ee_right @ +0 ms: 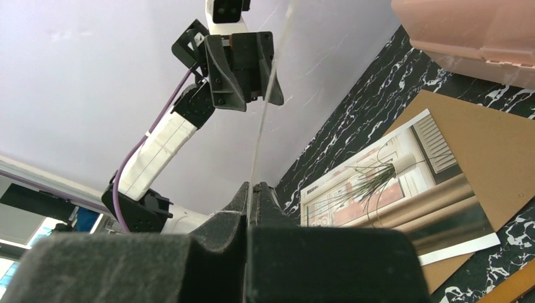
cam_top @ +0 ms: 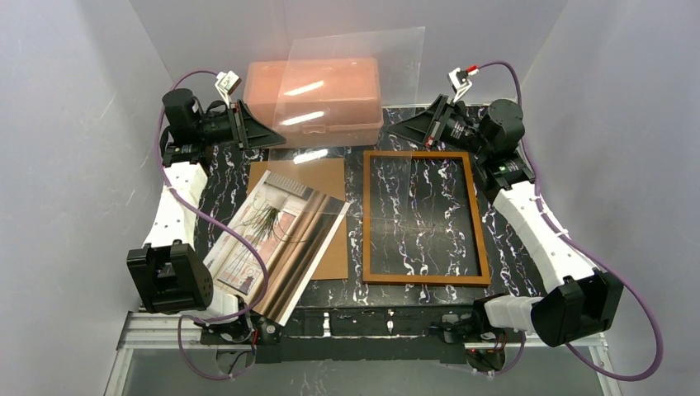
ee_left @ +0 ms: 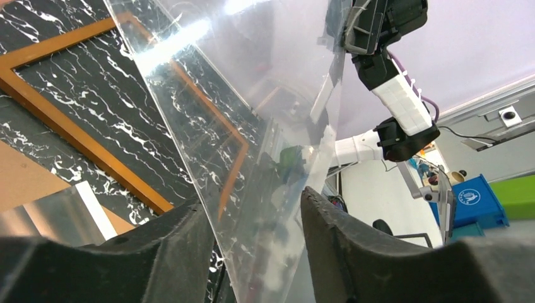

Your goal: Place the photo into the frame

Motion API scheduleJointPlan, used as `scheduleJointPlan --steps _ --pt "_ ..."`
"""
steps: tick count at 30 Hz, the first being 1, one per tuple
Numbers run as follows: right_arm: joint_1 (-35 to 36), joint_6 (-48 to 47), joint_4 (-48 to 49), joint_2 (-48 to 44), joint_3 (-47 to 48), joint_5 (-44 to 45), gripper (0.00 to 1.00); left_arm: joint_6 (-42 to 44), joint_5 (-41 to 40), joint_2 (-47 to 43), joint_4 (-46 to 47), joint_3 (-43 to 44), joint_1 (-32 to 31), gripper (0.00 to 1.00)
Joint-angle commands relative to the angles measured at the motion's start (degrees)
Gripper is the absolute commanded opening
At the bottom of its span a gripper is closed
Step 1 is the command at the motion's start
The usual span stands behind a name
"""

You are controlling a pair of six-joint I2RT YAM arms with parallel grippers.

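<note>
Right gripper (ee_right: pixel 250 187) pinches the clear sheet (ee_left: pixel 252 95); left gripper (ee_left: pixel 252 201) stands spread astride it. We'd close squarely, avoiding flex.

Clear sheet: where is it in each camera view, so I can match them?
Top view: the clear sheet stands upright at the far middle, in front of the pink box.
Left wrist: it fills the middle, slanting down into the left gripper.
Right wrist: edge-on, a thin line rising from the right gripper.
Shared landmark: the brown board, in all three.

White-and-black arms (cam_top: pixel 177 206), purple cables (cam_top: pixel 499 63)
</note>
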Motion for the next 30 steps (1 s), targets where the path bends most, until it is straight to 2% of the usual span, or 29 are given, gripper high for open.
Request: scheduleJointPlan --steps 1,4,11,17,18,19,21,25,27,30 --pt "0.09 -0.48 5.33 0.08 -0.25 -0.71 0.01 -1.15 2.10 -1.58 0.39 2.00 -0.04 0.44" --pt "0.08 -1.37 4.78 0.36 -0.15 -0.69 0.01 -1.39 1.60 -1.71 0.39 2.11 -0.04 0.35" --pt "0.12 -2.29 5.55 1.28 -2.12 -1.30 0.01 -1.50 1.03 -1.81 0.42 3.08 -0.04 0.27" --pt "0.13 -2.94 4.96 2.04 -3.71 -0.41 0.05 -1.10 0.35 -2.00 0.47 3.15 -0.13 0.08" --pt "0.14 -3.24 4.57 2.16 -3.83 -0.16 0.09 -1.10 0.28 -1.99 0.47 3.14 -0.18 0.02" --pt "0.15 -3.78 3.77 2.38 -3.86 0.07 0.19 -1.10 0.13 -2.00 0.47 3.14 -0.14 0.00" --pt "0.12 -5.37 1.92 2.67 -3.90 0.59 0.29 -1.17 -0.12 -2.05 0.54 3.46 -0.07 0.00" --pt "0.10 -9.83 -4.85 2.80 -3.38 3.76 0.60 -1.90 -0.78 -1.15 0.65 5.30 0.55 0.00" --pt "0.08 -14.87 -11.48 2.64 -2.28 6.77 0.71 -2.31 -1.77 -0.69 0.65 6.81 1.56 0.00" --pt "0.08 -20.63 -22.02 2.21 -1.03 13.02 0.80 -2.37 -3.54 -0.10 0.67 9.72 3.97 0.00"
